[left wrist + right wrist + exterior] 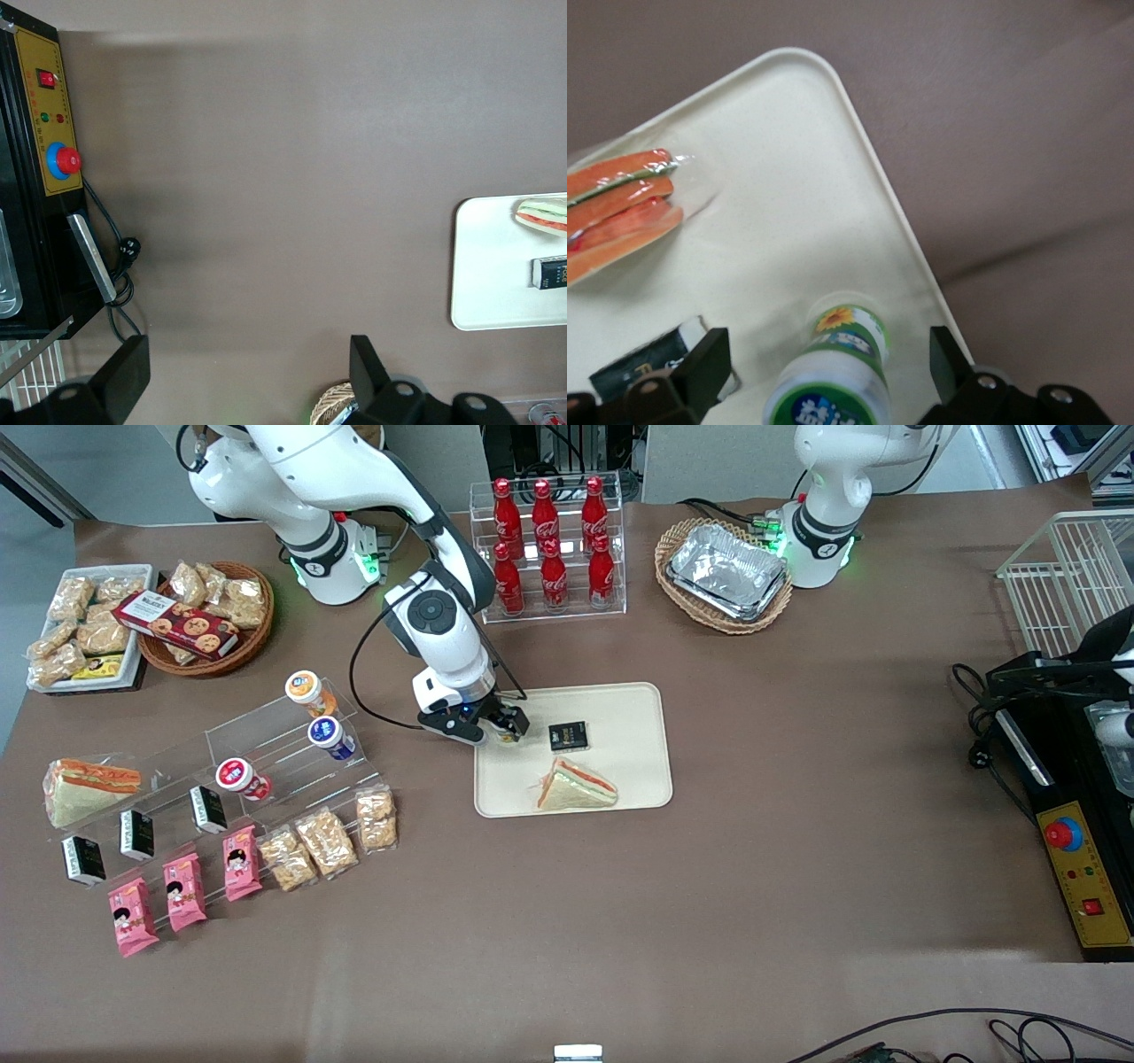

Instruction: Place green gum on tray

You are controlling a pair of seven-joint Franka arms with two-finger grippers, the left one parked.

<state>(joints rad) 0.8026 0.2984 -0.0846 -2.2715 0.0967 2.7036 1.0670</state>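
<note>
Item: right-arm gripper [501, 728], positions read off a dial laid flat on the table with 12 o'clock pointing away from the front camera. The gripper is hanging low over the tray [620, 717] at about the tray's 10 o'clock corner, just inside the rim. Its fingers [709, 354] are standing spread apart, one on each side of the green gum [833, 372], with a visible gap between each finger and the bottle, so nothing is being gripped. Item: green gum, white bottle with green label and a sunflower print, is sitting on the cream tray surface [797, 177] close to the rim, its printed lid facing the wrist camera; from the front it is lying largely hidden under the gripper. Item: black packet [568, 734] is lying flat on the tray just beside the gripper, at its 3 o'clock, and is also showing next to the gum in the wrist view [647, 363]. Item: wrapped triangular sandwich [576, 786] is resting on the tray toward its 6 o'clock edge, nearer the front camera than the packet. Item: clear rack of red cola bottles [549, 545] is standing at the tray's 12 o'clock, apart from it. Item: wicker basket holding foil trays [725, 571] is sitting at about 1 o'clock. Item: orange-lidded bottle [304, 688] and blue-lidded bottle [326, 733] are standing on a clear stepped stand at the tray's 9 o'clock, toward the working arm's end.
</note>
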